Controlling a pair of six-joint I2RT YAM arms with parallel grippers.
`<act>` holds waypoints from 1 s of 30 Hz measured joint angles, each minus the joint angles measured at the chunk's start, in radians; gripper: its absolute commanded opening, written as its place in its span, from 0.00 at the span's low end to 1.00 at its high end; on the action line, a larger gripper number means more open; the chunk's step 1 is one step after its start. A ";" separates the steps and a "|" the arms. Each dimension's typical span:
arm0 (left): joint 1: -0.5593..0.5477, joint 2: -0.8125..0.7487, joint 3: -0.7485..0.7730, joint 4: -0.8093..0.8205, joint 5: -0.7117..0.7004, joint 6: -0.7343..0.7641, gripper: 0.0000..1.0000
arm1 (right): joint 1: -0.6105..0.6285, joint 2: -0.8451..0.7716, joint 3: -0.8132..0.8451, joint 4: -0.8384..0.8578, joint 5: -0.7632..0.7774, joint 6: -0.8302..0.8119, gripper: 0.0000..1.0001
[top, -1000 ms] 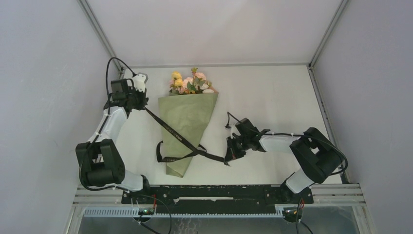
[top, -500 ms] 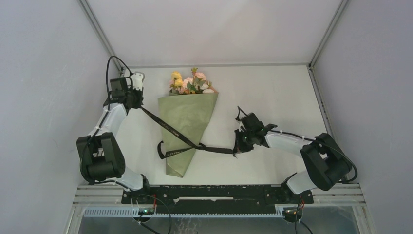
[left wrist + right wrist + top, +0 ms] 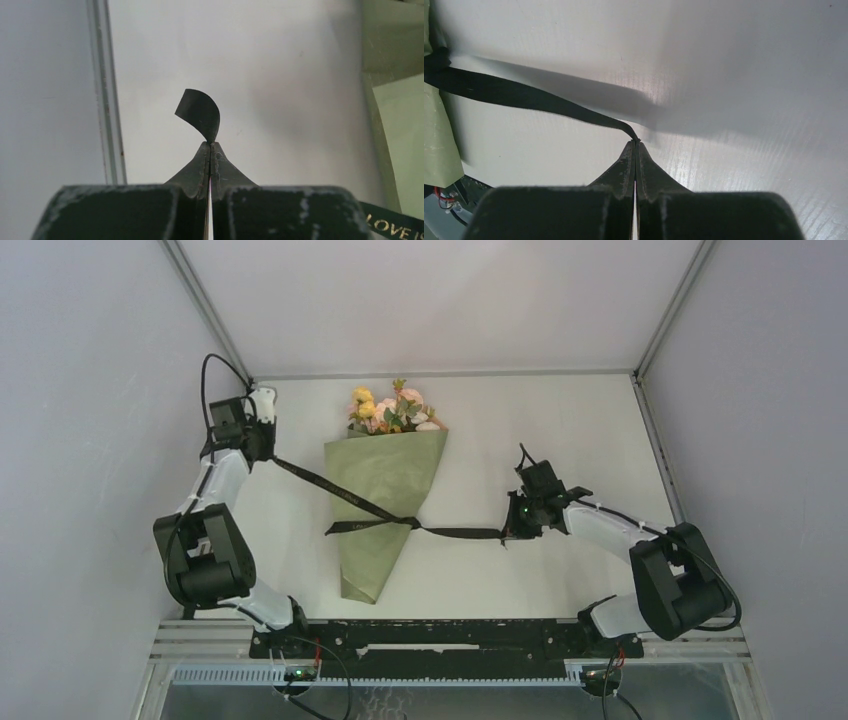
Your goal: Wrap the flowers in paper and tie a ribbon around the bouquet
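Tautly, ribbon [image 3: 310, 478] crosses bouquet [image 3: 388, 462]; left gripper [image 3: 210, 146] and right gripper [image 3: 634, 143] clamp its ends.

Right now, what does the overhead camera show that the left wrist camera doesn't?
Only overhead: the flowers, the whole bouquet, the ribbon crossed over it, and the right claw holding its other end. Only the left wrist: the ribbon's short tail curling past the shut left claw, and readable lettering. Both: the ribbon, the green paper, the white table.
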 measured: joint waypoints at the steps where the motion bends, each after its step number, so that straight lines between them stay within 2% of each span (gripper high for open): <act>1: 0.000 0.000 -0.011 0.006 0.009 0.000 0.00 | 0.000 0.000 0.000 -0.001 -0.002 0.000 0.20; 4: 0.000 0.000 -0.045 0.010 0.047 -0.003 0.00 | 0.005 0.026 0.017 -0.027 -0.023 -0.006 0.48; 9: 0.000 0.000 -0.079 0.011 0.094 -0.015 0.00 | 0.090 0.093 0.158 -0.155 0.069 -0.027 0.62; 14: 0.000 -0.004 -0.097 0.014 0.131 -0.019 0.00 | 0.205 0.093 0.299 -0.167 0.183 -0.069 0.65; 19: 0.000 -0.014 -0.116 0.013 0.140 -0.018 0.00 | 0.377 0.100 0.312 -0.073 0.140 -0.199 0.65; 22: 0.000 -0.025 -0.119 0.013 0.143 -0.019 0.00 | 0.457 0.156 0.317 -0.003 0.089 -0.272 0.65; 30: 0.000 -0.054 -0.120 0.013 0.158 -0.019 0.00 | 0.457 0.338 0.325 0.149 0.034 -0.345 0.63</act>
